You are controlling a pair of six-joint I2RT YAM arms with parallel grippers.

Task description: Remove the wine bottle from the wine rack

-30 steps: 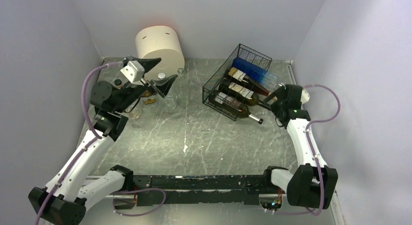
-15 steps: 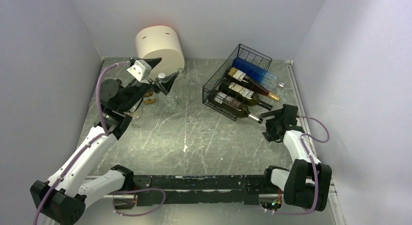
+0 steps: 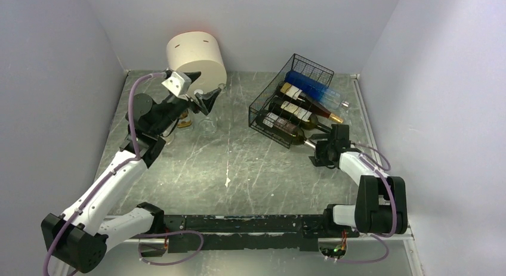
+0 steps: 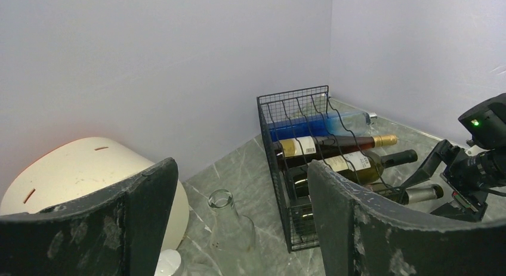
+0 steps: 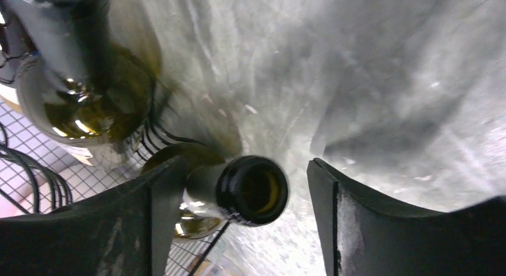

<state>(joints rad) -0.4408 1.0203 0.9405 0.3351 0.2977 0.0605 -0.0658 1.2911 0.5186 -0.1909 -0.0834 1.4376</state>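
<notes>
**Table stock, left to right**

1. My left gripper [image 3: 201, 99]: fingers apart, holding nothing, raised over the far left of the table [image 3: 238, 168].
2. Cream cylinder [image 3: 196, 56]: on its side, far left corner, just behind that gripper.
3. Clear glass vessel [image 4: 230, 225]: upright, between the cylinder and the rack.
4. Wine rack [image 3: 310, 65]: black mesh, far right, four bottles lying across it.
5. Blue bottle [image 3: 313, 88], gold-capped bottle [image 3: 310, 104], dark-capped bottle [image 3: 305, 118]: the rows behind.
6. Wine bottle [image 5: 250, 189]: nearest row, in the rack, neck poking out.
7. My right gripper [image 3: 319, 151]: fingers spread either side of that open mouth, not clamped.
</notes>
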